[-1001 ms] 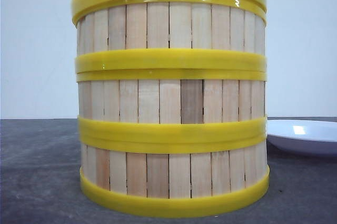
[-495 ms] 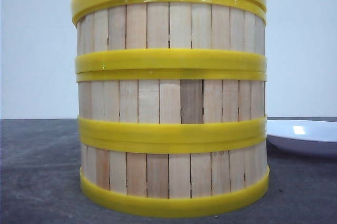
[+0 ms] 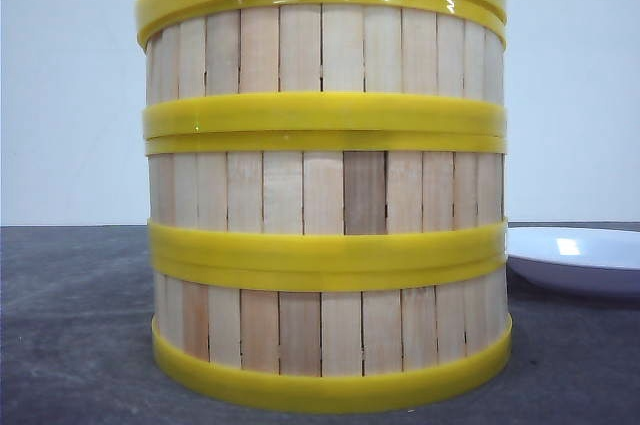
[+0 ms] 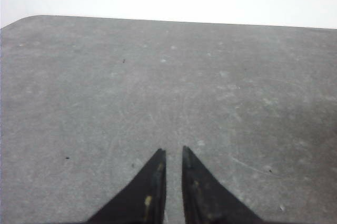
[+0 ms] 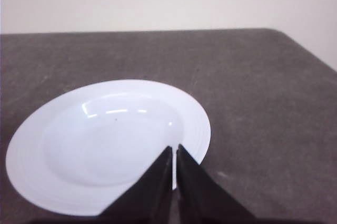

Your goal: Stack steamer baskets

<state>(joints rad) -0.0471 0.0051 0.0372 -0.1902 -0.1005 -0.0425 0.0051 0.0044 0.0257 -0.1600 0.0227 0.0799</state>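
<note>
**Three baskets stacked, both pincers closed on nothing**

Two pincers show only in their own wrist views. The left pincer point(image 4: 173, 153) has its dark fingers drawn together, with just a thin slit between the tips, and nothing is held. It hangs over bare grey tabletop point(image 4: 158, 76), whose far edge meets a pale wall. The right pincer point(image 5: 174, 149) is likewise closed and holds nothing, its tips almost touching. It hangs over the rim of a white plate point(image 5: 79, 145), a shallow round dish that lies flat on the dark tabletop; whether the tips touch the rim cannot be told.

In the front view neither pincer appears. Close to the camera and filling most of the picture stands the stack of baskets, upright and square on the tabletop. The bottom basket point(image 3: 330, 330) rests on the surface by its yellow lower rim. The middle basket point(image 3: 325, 192) sits directly on it, rim to rim, and has one darker slat among the pale ones. The top basket point(image 3: 325, 50) sits on the middle one in the same way, its walls in line with those below. A yellow rim caps the stack; what lies inside or on it is hidden. The plate peeks out just behind the stack on the right, low on the tabletop.
</note>
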